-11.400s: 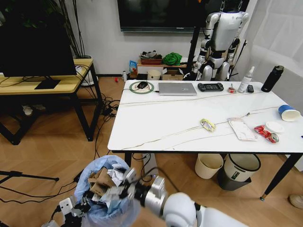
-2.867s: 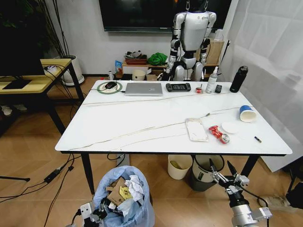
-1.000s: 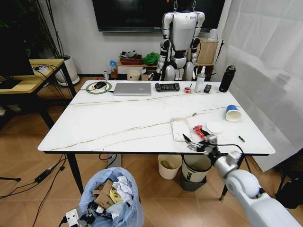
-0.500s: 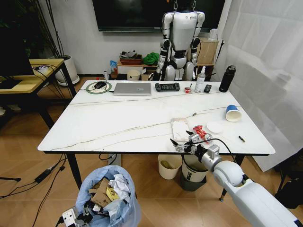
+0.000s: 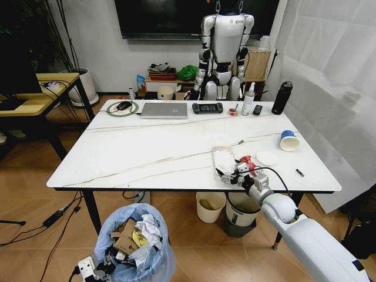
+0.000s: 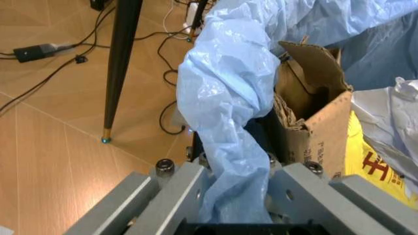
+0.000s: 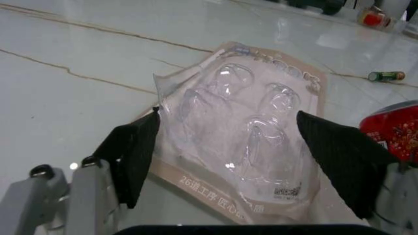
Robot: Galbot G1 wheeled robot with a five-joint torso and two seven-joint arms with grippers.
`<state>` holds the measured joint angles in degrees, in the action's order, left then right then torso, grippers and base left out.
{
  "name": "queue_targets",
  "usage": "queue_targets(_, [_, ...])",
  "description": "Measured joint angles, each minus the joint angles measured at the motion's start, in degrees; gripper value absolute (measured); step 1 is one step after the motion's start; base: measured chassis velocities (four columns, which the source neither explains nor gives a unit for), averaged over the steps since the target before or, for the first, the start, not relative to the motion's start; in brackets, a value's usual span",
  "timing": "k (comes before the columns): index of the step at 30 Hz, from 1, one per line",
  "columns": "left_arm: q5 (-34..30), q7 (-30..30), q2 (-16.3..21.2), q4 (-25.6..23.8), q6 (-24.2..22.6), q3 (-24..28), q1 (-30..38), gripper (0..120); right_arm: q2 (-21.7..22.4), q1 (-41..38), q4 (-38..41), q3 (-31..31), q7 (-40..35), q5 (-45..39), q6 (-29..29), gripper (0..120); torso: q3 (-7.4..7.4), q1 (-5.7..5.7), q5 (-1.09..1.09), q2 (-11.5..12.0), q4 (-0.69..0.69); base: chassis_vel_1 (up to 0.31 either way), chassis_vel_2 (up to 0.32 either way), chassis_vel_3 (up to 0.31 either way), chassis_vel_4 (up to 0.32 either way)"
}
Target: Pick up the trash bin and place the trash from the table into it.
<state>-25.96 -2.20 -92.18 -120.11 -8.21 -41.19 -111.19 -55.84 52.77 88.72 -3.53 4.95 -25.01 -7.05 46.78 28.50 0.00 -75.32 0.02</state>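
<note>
The flat white pouch point(image 7: 245, 147), a clear blister pack on a pale card, lies on the table point(image 5: 147, 158) near its front edge, directly between the two black pads point(image 7: 134, 154) of the right gripper point(image 5: 233, 174). The jaws are wide open, one pad at each long side of the pouch; they hold nothing. Just beyond one pad lies the crushed red can point(image 7: 395, 132), and farther from the jaws are the white lid point(image 5: 267, 157) and the blue paper cup point(image 5: 288, 140).

The trash bin point(image 5: 138, 244) stands low at the left, in front of the table. The left gripper point(image 6: 235, 196) has its jaws closed on a fold of the light-blue plastic bag point(image 6: 228, 127). Just beside these jaws, inside the bin, there is torn brown cardboard point(image 6: 313, 112) and a yellow wrapper point(image 6: 372, 164).
</note>
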Motion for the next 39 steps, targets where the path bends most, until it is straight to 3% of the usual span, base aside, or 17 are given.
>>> queue_targets(3, [-0.1,0.0,0.0,0.0,0.0,0.0,0.0,0,-0.2,0.0,-0.2,0.0,0.0,0.0,0.0,72,0.0,0.0,0.0,0.0,0.0,0.0,0.0,0.0,0.0])
queue_targets(9, [-0.7,0.0,0.0,0.2,-0.1,-0.2,0.0,0,-0.4,0.1,-0.2,-0.4,0.0,0.0,0.1,44,0.0,0.0,0.0,0.0,0.0,0.0,0.0,0.0,0.0])
queue_targets(11, [-0.8,-0.1,0.0,0.2,-0.1,-0.2,0.0,0,-0.4,0.2,-0.2,-0.4,0.0,0.0,0.1,41,0.0,0.0,-0.01,0.0,0.0,0.0,0.0,0.0,0.0])
queue_targets(22, [-1.6,-0.2,0.2,0.0,-0.4,-0.4,0.0,0,-0.3,1.2,1.3,-1.2,-0.1,-0.4,0.0,0,0.0,0.0,0.0,0.0,0.0,0.0,0.0,0.0,0.0])
queue_targets(28, [-1.8,-0.3,1.1,0.0,-0.5,-0.1,-0.1,0,-0.1,2.8,4.1,-2.1,-0.1,-3.7,0.9,0,0.0,0.0,0.0,0.0,0.01,0.0,0.0,0.0,0.0])
queue_targets(39, [-2.7,-0.8,3.0,0.0,-1.4,0.3,0.2,0,2.9,10.1,15.9,-4.8,5.3,-14.3,8.9,0,0.0,0.0,-0.01,0.0,0.0,0.0,0.0,0.0,0.0])
